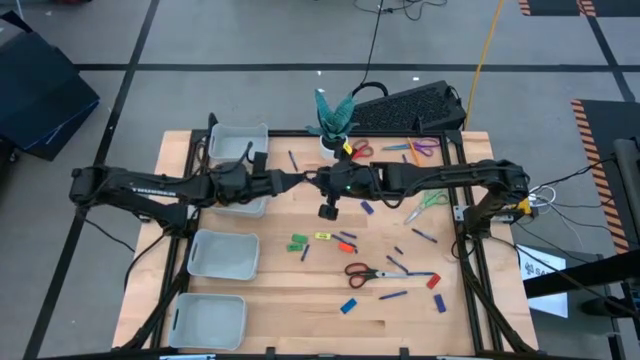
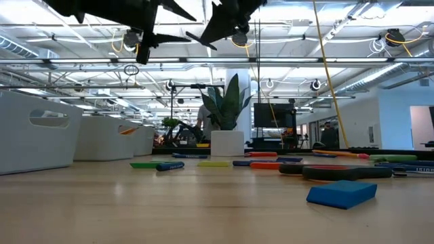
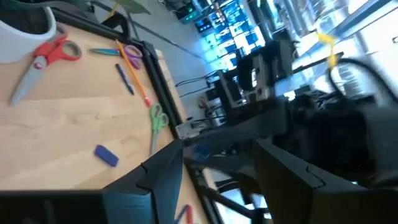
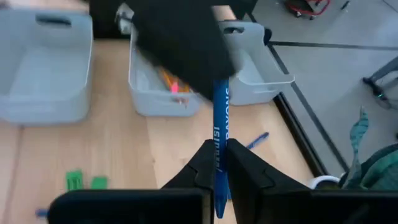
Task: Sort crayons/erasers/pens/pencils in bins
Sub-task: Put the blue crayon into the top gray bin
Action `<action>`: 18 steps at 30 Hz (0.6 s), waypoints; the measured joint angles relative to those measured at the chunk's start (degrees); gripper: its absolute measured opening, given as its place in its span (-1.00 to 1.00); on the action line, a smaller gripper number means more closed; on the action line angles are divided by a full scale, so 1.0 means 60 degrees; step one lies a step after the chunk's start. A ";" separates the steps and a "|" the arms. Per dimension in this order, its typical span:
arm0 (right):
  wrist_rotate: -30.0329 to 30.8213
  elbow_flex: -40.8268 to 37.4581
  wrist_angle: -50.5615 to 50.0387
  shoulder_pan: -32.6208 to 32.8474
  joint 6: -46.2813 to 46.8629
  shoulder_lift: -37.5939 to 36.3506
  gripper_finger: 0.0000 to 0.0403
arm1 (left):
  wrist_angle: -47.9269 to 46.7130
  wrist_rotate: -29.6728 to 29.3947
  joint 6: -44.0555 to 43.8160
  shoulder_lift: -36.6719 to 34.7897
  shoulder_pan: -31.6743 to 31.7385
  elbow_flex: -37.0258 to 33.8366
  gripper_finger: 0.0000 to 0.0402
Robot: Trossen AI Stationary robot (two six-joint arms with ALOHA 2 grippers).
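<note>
Pinched between your right gripper's (image 4: 219, 163) closed fingers is a blue crayon (image 4: 219, 134), held high over the middle of the table (image 1: 300, 290), close to the left gripper (image 1: 296, 181). Your left gripper's fingers (image 3: 160, 177) stand apart, holding nothing. 4 bins (image 1: 222, 254) line the table's left side; 1 holds orange pencils (image 4: 169, 79). Erasers (image 1: 298, 243), pens (image 1: 425, 236) and scissors (image 1: 362, 271) lie scattered on the wood.

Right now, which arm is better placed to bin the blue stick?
Left. The right tool is shut on the blue stick, held above the table. The left tool is open and empty, meeting it mid-table; the bins lie on the left arm's side.
</note>
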 joint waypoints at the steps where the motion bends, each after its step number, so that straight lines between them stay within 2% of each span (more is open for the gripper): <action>1: -0.0006 0.0000 0.0124 -0.0017 0.0147 -0.0014 -0.92 | -0.0090 -0.0004 0.0106 0.0043 0.0000 0.0000 -0.03; 9: -0.1208 0.0011 0.0579 -0.0270 0.1895 -0.0064 -0.92 | 0.1010 -0.0273 0.2154 0.0230 0.0000 -0.0004 -0.03; 15: -0.1245 0.0011 0.1106 -0.0296 0.2873 -0.0081 -0.92 | 0.1534 -0.0215 0.2913 0.0230 0.0000 -0.0004 -0.03; 18: -0.1671 0.0011 0.1501 -0.0364 0.3518 -0.0079 -0.92 | 0.1695 -0.0099 0.3320 0.0237 -0.0045 -0.0004 -0.03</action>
